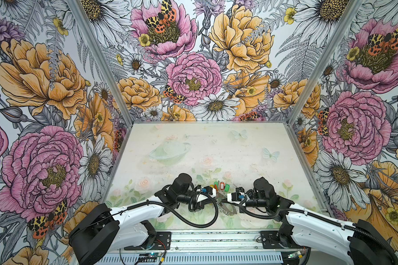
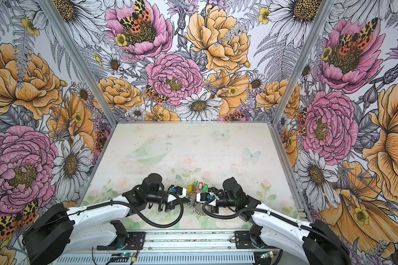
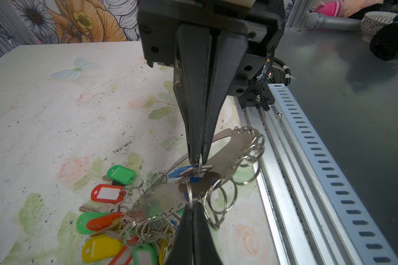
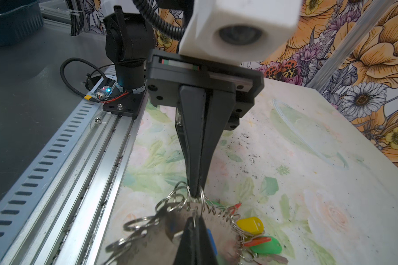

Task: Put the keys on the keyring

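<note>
Keyring (image 3: pixel 234 149) sat at 6 o'clock on the table (image 1: pixel 193 149), between both arms. Left gripper (image 4: pixel 194 193), in from 9 o'clock, was clenched on a silver ring (image 3: pixel 189 190) at the keyring's edge. Right gripper (image 3: pixel 199 159), in from 3 o'clock, was clenched on the blue tag (image 3: pixel 180 172) at its ring end.

Risk: opposed pulling could slip the thin ring from the tips, dropping the tag unthreaded. Keys (image 3: pixel 106 193) bunched toward 12 o'clock could snag and drag the keyring.
</note>
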Motion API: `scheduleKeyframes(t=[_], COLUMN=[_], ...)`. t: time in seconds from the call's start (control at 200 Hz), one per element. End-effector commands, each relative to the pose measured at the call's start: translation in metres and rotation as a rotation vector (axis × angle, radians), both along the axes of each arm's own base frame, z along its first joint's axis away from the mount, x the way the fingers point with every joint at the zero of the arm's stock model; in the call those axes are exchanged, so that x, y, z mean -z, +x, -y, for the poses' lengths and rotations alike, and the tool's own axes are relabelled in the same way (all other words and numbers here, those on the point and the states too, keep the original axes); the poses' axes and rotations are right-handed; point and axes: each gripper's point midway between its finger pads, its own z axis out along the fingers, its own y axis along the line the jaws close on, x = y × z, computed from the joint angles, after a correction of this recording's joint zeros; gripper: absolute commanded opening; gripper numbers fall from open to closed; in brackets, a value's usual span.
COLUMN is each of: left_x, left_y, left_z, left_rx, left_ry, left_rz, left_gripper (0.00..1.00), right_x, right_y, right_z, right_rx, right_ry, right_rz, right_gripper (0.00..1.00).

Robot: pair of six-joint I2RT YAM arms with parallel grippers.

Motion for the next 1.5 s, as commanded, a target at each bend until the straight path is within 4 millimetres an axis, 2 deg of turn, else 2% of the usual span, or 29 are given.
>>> scheduleKeyframes(t=[0.0,0.555,1.496], left_x=[-0.0086,-0.0057,-0.0044], left_y=[-0.004,-0.005,-0.0063], left_z=[0.0019,0.0033,0.0062], left_rx=[0.034,0.044,0.056], left_ry=[-0.047,-0.04,-0.036], left_rz=[0.007,-0.008,-0.028], left_gripper=[0.0,0.0,0.0], right_x=[-0.0057,-0.0085,-0.0082], right_y=[0.0012,0.0076,-0.0019], right_z=[-0.0021,-0.0022,-0.0083], right_rx=[0.005,0.011,-0.06], right_ry=[0.02,0.021,0.037], right_rz=[0.022,0.027,-0.001], right_gripper=[0.0,0.0,0.0])
